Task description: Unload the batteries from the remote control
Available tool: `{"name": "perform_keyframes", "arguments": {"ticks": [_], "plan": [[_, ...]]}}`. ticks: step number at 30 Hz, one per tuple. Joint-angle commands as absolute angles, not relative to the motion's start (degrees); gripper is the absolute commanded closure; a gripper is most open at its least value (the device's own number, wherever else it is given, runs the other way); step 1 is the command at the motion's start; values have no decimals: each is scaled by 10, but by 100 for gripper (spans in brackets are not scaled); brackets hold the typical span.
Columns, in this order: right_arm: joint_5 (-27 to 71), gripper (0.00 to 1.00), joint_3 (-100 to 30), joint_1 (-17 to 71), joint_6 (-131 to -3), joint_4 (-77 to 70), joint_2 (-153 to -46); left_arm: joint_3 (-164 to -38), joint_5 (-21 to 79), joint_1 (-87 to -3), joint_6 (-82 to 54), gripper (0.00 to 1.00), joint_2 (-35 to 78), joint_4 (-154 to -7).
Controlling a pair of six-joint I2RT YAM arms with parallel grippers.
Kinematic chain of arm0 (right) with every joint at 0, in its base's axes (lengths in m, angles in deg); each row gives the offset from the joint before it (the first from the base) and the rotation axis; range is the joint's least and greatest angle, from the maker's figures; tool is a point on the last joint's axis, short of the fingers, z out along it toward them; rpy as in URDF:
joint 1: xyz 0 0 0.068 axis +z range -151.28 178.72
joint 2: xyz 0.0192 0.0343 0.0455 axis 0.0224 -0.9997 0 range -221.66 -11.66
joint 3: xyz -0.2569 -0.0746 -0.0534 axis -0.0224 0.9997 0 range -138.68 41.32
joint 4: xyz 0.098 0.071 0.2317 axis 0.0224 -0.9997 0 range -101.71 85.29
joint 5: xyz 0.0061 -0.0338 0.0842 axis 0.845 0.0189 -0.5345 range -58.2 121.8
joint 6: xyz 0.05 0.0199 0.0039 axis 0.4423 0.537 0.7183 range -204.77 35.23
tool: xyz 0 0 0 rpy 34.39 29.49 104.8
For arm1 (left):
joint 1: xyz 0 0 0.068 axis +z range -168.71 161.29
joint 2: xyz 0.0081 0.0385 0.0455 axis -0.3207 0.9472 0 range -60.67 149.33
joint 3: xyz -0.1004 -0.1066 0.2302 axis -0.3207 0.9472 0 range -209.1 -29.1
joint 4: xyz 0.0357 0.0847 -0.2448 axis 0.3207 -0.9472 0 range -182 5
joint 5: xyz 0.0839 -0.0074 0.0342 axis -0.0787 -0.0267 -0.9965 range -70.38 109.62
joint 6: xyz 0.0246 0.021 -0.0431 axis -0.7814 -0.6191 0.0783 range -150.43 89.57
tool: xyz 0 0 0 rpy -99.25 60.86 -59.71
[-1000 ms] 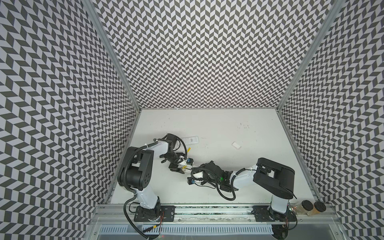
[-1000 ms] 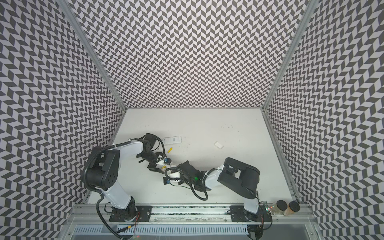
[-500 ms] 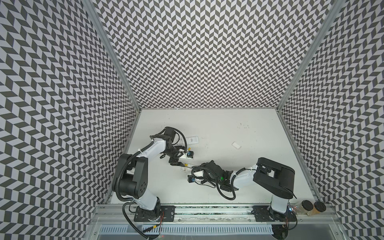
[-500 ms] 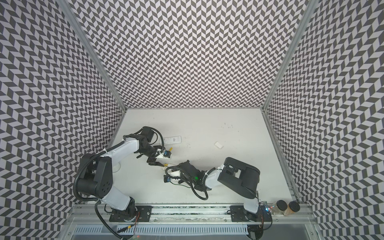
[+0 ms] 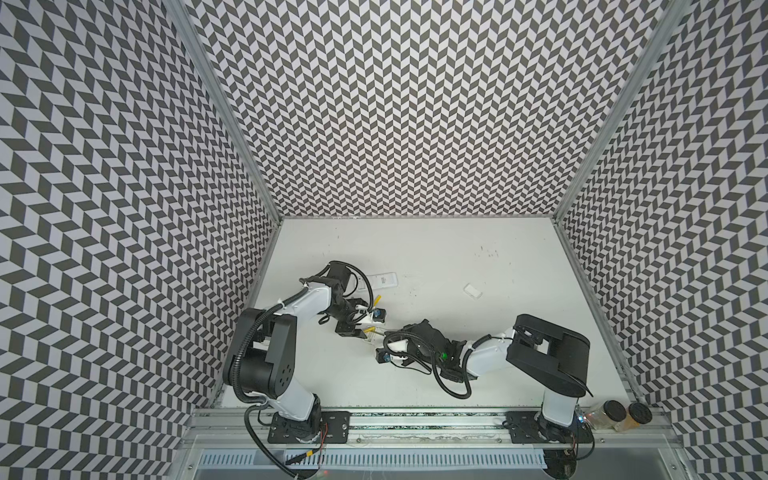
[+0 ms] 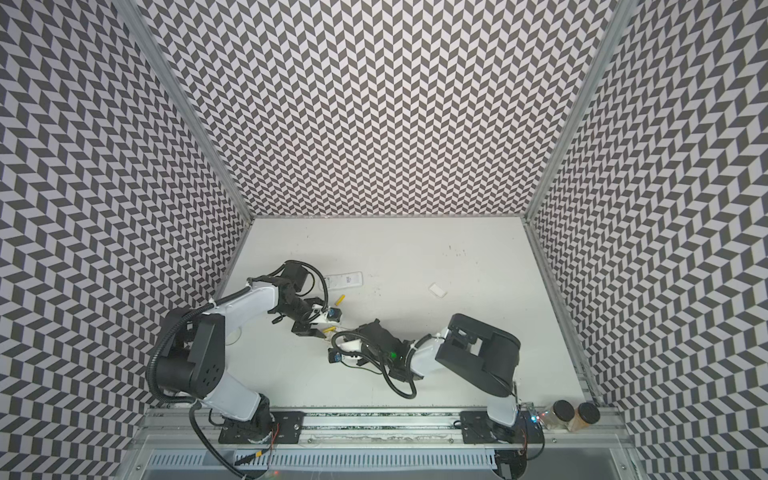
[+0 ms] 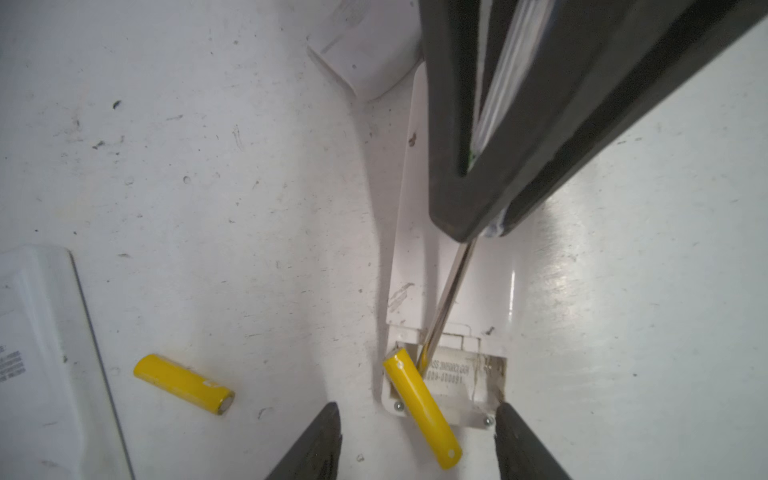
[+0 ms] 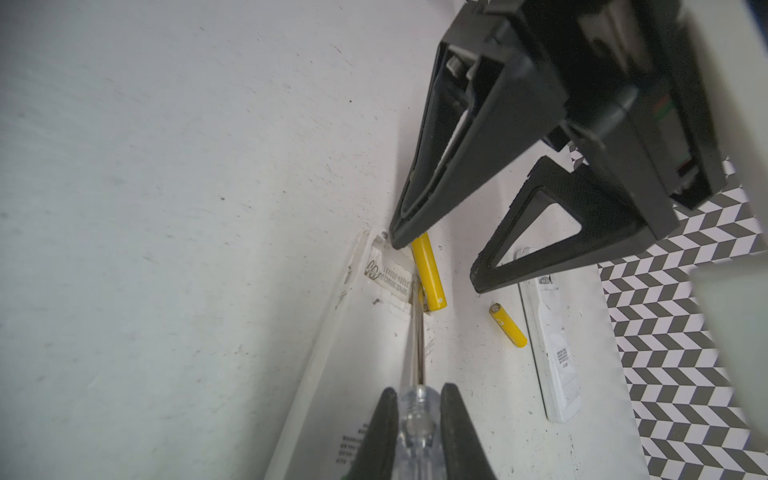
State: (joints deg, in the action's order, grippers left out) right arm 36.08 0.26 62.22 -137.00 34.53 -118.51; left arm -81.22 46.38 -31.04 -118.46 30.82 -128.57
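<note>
Enclosing scuffed white tabletop (image 5: 457,257): chevron walls (image 5: 415,104) | left pincer (image 7: 417,409) released | right pincer (image 8: 419,392) grasping screwdriver (image 8: 419,345)

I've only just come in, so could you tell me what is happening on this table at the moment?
The right tool grips a screwdriver, its tip inside the open battery compartment of a white remote, beside a yellow battery tilted half out. The left tool hangs open, its fingers either side of that battery. A second yellow battery lies loose on the table beside another white remote.
</note>
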Motion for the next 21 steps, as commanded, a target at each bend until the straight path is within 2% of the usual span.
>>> {"name": "perform_keyframes", "arguments": {"ticks": [1,3,8,16,19,21], "plan": [[364,100,0,620,-1369,372,-1185,-807,459,-307,-1183,47,326,-1257],[362,100,0,621,-1366,374,-1184,-811,462,-305,-1181,55,340,-1257],[366,100,-1,621,-1368,365,-1179,-817,461,-302,-1178,63,348,-1254],[369,100,-1,620,-1371,363,-1169,-823,460,-296,-1169,85,350,-1244],[366,100,0,621,-1368,355,-1161,-821,459,-294,-1167,86,351,-1241],[372,100,4,621,-1366,348,-1147,-826,460,-294,-1158,80,344,-1244]]}}
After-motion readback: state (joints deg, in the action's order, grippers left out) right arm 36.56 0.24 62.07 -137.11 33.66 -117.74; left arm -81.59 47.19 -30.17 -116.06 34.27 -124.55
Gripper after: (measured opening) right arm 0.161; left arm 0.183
